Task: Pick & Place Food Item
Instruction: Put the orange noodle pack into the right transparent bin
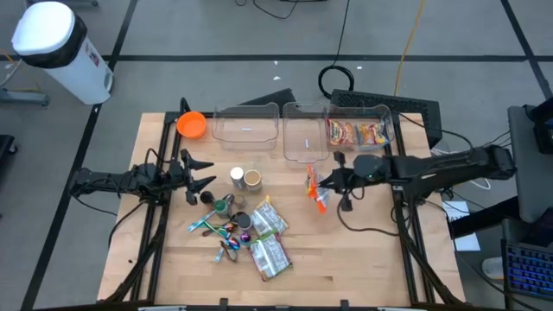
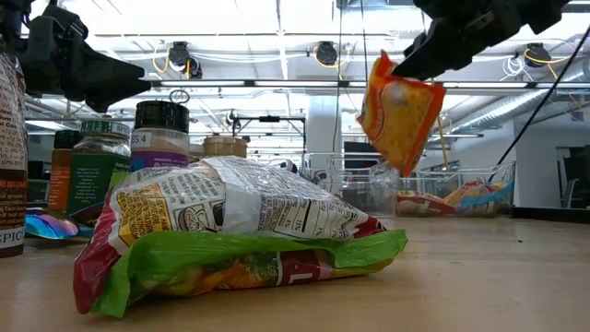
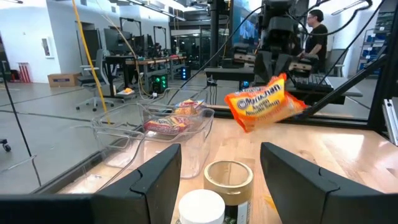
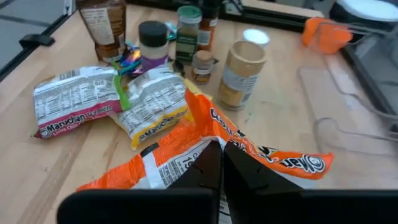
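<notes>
My right gripper (image 1: 327, 181) is shut on an orange ramen packet (image 1: 315, 190) and holds it in the air right of the table's middle; the packet also shows in the low view (image 2: 401, 111) and the left wrist view (image 3: 264, 102). My left gripper (image 1: 207, 174) is open and empty at the table's left, its fingers (image 3: 155, 180) pointing at a tan-lidded jar (image 3: 229, 177) and a white-lidded jar (image 3: 202, 206). Two more ramen packets (image 1: 268, 221) (image 1: 272, 256) lie flat on the table near its front middle. My right gripper pinches the orange packet between its two shut fingers at the packet's upper end (image 2: 392, 69), where the wrapper crumples beside the fingers (image 4: 205, 140). The fingers come from the table's right side, slanting down. The packet hangs tilted below them, lifted clear of the table.
Three clear bins stand along the far edge (image 1: 246, 126) (image 1: 305, 131) (image 1: 360, 131); the right one holds packets. An orange bowl (image 1: 192, 125) stands at the far left. Spice jars and shiny colourful utensils (image 1: 223, 226) crowd the left-middle. Bare wood lies at the front right.
</notes>
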Controlling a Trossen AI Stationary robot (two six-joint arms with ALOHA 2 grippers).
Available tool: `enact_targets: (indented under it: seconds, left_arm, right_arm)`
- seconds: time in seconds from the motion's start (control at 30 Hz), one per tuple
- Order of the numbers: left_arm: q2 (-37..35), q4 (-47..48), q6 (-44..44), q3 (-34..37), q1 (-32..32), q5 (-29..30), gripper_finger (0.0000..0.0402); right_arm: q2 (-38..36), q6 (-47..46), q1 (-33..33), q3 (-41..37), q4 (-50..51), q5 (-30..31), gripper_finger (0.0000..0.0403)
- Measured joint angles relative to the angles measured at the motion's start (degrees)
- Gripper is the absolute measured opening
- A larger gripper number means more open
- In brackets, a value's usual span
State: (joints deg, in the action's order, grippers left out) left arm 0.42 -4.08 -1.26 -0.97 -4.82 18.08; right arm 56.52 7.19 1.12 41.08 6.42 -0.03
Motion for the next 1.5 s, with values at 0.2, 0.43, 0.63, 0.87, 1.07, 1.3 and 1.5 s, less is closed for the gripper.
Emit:
enact_targets:
  seconds: [0.2,0.43,0.63,0.87,1.07,1.3,1.5]
  left_arm:
    - [0.0,0.0,0.0,0.0,0.0,0.0,0.0228]
    - [0.0,0.0,0.0,0.0,0.0,0.0,0.0228]
    - [0.0,0.0,0.0,0.0,0.0,0.0,0.0228]
    - [0.0,0.0,0.0,0.0,0.0,0.0,0.0228]
    - [0.0,0.0,0.0,0.0,0.0,0.0,0.0228]
    - [0.0,0.0,0.0,0.0,0.0,0.0,0.0228]
    - [0.0,0.0,0.0,0.0,0.0,0.0,0.0228]
  right_arm:
    - [-4.9,3.1,-4.4,0.0,3.6,0.3,0.0001]
    - [-8.3,5.2,-13.4,0.0,6.7,0.2,0.0]
    - [-8.7,10.9,-21.7,-0.1,7.0,0.0,0.0]
    - [-8.0,13.2,-32.9,-0.1,2.2,0.1,0.0]
    - [-4.3,15.4,-41.3,-0.1,-1.7,0.6,0.0]
    - [3.2,22.1,-48.0,-0.1,-8.4,6.0,0.0]
    - [10.1,41.3,-48.5,-0.1,-7.0,2.6,0.0]
